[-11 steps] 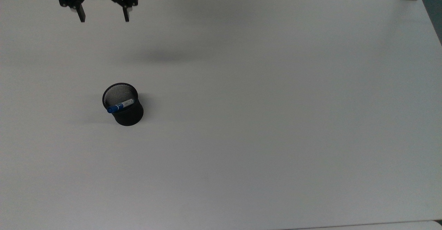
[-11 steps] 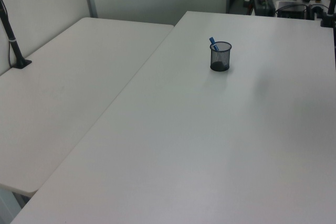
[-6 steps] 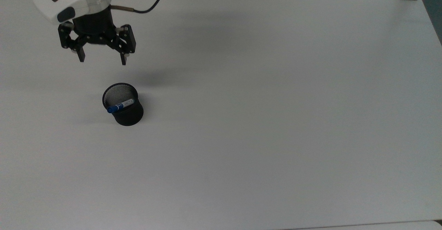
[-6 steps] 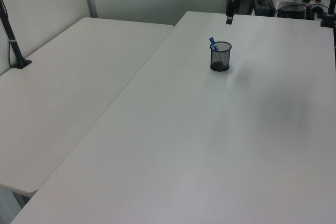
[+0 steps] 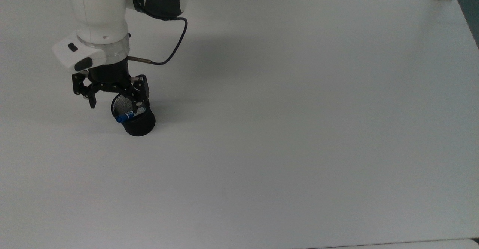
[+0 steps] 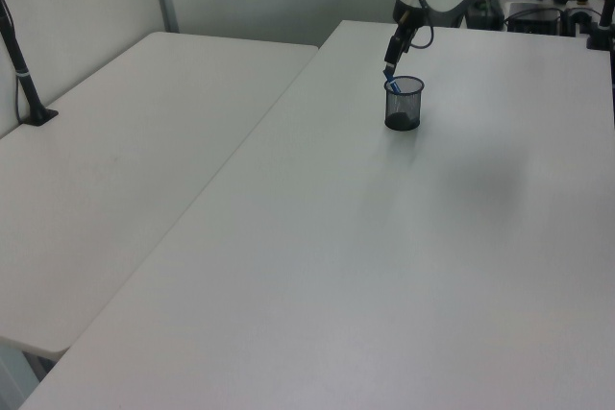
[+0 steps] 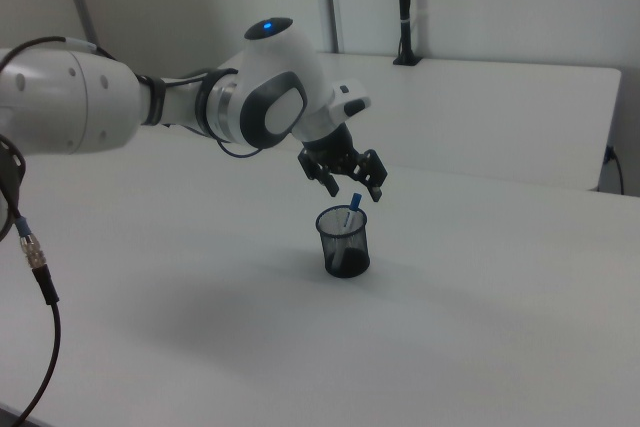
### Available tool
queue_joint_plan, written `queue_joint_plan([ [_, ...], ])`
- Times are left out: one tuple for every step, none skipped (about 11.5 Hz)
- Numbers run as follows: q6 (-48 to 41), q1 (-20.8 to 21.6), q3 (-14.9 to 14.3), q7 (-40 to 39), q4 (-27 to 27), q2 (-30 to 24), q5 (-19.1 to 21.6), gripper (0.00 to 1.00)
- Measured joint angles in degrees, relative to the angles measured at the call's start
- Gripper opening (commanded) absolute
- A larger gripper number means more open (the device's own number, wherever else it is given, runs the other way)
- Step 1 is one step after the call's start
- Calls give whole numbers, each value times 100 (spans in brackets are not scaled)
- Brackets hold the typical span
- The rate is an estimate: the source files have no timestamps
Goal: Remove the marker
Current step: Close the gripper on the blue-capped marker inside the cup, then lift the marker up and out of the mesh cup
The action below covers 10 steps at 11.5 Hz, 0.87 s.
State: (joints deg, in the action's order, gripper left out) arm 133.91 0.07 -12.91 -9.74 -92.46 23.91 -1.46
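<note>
The claw [image 5: 113, 105] has moved since a moment ago. Before, it was up near the far edge of the bench [image 5: 299, 129]; now it hangs right over the black mesh cup [image 5: 138, 123]. The cup and the marker [image 5: 129, 115] have not moved at all.

The claw's two black fingers are spread wide apart and hold nothing. In the top view, one finger is over the cup's rim, close to the marker, and the other is off to the top view's left of the cup.

The marker stands inside the cup and leans to one side. It is thin, with a white body, some blue print on it, and a blue cap. The blue cap is the top end, and it pokes out above the rim. In the right view the marker [image 7: 352, 209] leans toward the claw [image 7: 345, 185] just above it. In the left view the blue cap [image 6: 389, 75] shows at the cup's [image 6: 404, 103] edge.

The bench is white and flat.
</note>
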Motion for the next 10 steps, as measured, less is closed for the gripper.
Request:
queue_joint_plan([
  [118, 4, 3, 38, 0, 77, 10, 24],
  [171, 4, 3, 84, 0, 111, 91, 11],
  [172, 4, 3, 109, -1, 125, 225, 1],
  [186, 4, 3, 114, 0, 135, 317, 0],
  [225, 3, 3, 130, 2, 135, 350, 0],
  [264, -5, 3, 134, 5, 135, 353, 0],
  [284, -8, 3, 137, 10, 130, 353, 0],
  [292, -10, 3, 141, 29, 99, 353, 0],
  [292, -16, 3, 146, 55, 20, 354, 0],
  [281, -37, 2, 155, 70, -122, 355, 0],
])
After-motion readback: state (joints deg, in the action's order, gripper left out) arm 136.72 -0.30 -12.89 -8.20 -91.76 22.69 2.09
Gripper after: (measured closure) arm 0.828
